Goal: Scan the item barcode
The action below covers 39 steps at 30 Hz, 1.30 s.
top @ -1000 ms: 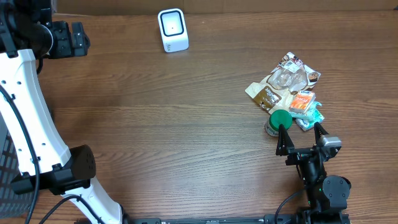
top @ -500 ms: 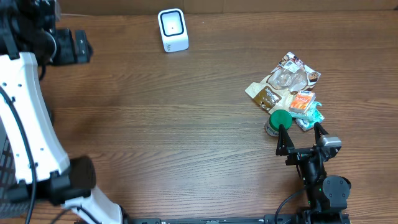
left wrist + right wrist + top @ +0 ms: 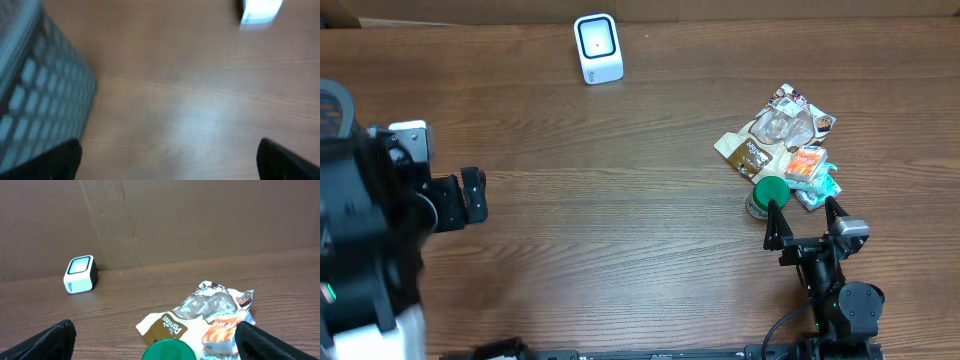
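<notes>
The right end effector (image 3: 801,207), fingers wide apart and empty, hovers at 5 o'clock above the bench (image 3: 620,200). The green-lidded jar (image 3: 769,192) lies just ahead of it, against a snack pouch (image 3: 775,132) and an orange packet (image 3: 807,162). The left end effector (image 3: 168,147), also spread and empty, hovers at 9 o'clock (its own view is blurred). The scanner (image 3: 598,48) stands at 12 o'clock, well apart from the items.

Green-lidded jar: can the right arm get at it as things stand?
Probably yes. The green-lidded jar sits just ahead of the right gripper, whose jaws stand open, with nothing between them.
</notes>
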Each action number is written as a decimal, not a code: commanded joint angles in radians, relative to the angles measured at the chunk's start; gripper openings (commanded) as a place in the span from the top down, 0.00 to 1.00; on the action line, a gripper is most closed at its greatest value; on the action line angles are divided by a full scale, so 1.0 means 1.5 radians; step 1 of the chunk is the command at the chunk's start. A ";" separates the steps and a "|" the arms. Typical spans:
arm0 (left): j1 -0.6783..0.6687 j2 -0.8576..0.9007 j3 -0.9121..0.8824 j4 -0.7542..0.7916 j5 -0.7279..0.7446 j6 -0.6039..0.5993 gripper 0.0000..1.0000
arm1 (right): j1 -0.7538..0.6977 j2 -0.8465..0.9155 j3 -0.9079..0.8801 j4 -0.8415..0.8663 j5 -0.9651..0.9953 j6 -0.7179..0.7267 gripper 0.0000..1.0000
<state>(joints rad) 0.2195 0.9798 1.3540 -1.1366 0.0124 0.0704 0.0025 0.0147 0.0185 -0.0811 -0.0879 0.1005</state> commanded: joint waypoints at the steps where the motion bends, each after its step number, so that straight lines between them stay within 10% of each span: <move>1: -0.023 -0.105 -0.135 0.098 0.050 0.013 0.00 | 0.003 -0.008 -0.007 0.003 0.006 -0.001 0.00; 18: -0.108 -0.520 -0.747 0.731 0.061 0.124 0.00 | 0.003 -0.008 -0.007 0.003 0.006 -0.001 0.00; 39: -0.108 -0.651 -0.900 0.711 0.055 0.142 0.00 | 0.003 -0.008 -0.007 0.003 0.006 -0.001 0.00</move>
<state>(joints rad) 0.0650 0.0174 0.0116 -0.0719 0.0937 0.2691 0.0029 0.0147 0.0185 -0.0814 -0.0875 0.1009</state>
